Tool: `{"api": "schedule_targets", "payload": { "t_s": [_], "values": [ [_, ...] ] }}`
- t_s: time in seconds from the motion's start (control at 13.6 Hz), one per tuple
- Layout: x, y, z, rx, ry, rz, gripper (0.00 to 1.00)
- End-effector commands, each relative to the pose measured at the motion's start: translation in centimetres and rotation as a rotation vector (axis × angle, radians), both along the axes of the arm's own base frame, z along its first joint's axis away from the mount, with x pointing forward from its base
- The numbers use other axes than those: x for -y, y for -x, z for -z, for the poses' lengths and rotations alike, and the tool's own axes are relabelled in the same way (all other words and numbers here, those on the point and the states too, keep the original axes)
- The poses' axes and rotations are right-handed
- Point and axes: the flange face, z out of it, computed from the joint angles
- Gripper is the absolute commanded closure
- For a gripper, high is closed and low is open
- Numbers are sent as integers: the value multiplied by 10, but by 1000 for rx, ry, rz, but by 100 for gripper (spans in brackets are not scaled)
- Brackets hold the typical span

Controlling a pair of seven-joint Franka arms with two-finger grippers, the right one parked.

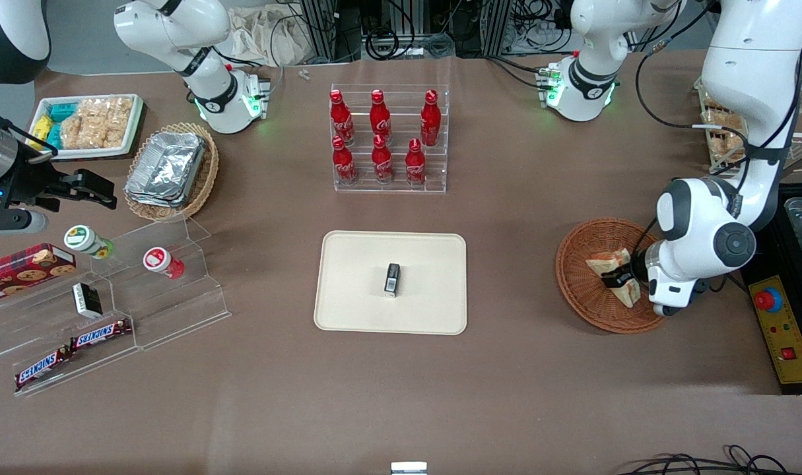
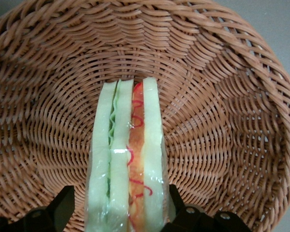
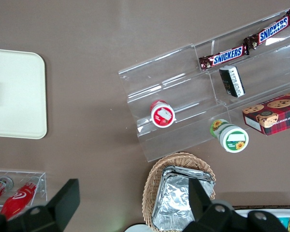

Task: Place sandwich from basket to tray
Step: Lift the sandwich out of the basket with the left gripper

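The flat rectangular cream-beige plastic tray (image 1: 390, 282), with rounded corners and a low rim, is seen at the middle of the table; a small dark packet (image 1: 392, 279) stands on it, and bare surface is left all around that packet. The round, shallow, reddish-brown woven wicker basket (image 1: 589, 274) is placed well apart from the tray, toward the working arm's end of the table.

The triangular white-bread sandwich (image 2: 128, 159), wrapped in clear plastic with green filling and pink-orange filling shown along its edge, is found inside the basket, resting on the woven floor near the basket's middle, with its cut edge turned toward the wrist camera. It is judged to be light and soft: the bread would be crushed under a hard squeeze, and the film is likely to be slippery, so a gentle hold across the two flat bread faces, near the thick end, is thought best.

The black two-finger gripper (image 2: 128, 212) of the left arm is lowered into the basket, and the sandwich is straddled by it. One finger is seen at each bread face, just beside the wrap. Whether the fingers are already pressed against the wrap cannot be told; they appear spread to about the sandwich's thickness.
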Motion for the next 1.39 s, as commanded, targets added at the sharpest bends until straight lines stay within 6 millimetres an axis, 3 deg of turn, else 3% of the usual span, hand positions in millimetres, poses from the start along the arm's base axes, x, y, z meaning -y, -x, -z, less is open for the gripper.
{"api": "schedule_targets", "payload": {
  "t_s": [0.0,0.29,0.44,0.59,0.88,1.1,1.25,1.32],
  "values": [
    [3,2,0,14,-3,-20,25],
    [5,1,-17,1,-8,-22,62],
    [4,-2,-45,-38,-17,-9,64],
    [3,-16,-87,-90,-22,0,65],
    [8,-39,-196,-173,-12,23,65],
    [30,-46,-266,-115,-8,65,65],
    [39,-45,-293,-70,-2,89,64],
    [44,-44,-296,-63,3,121,64]
  ]
}}
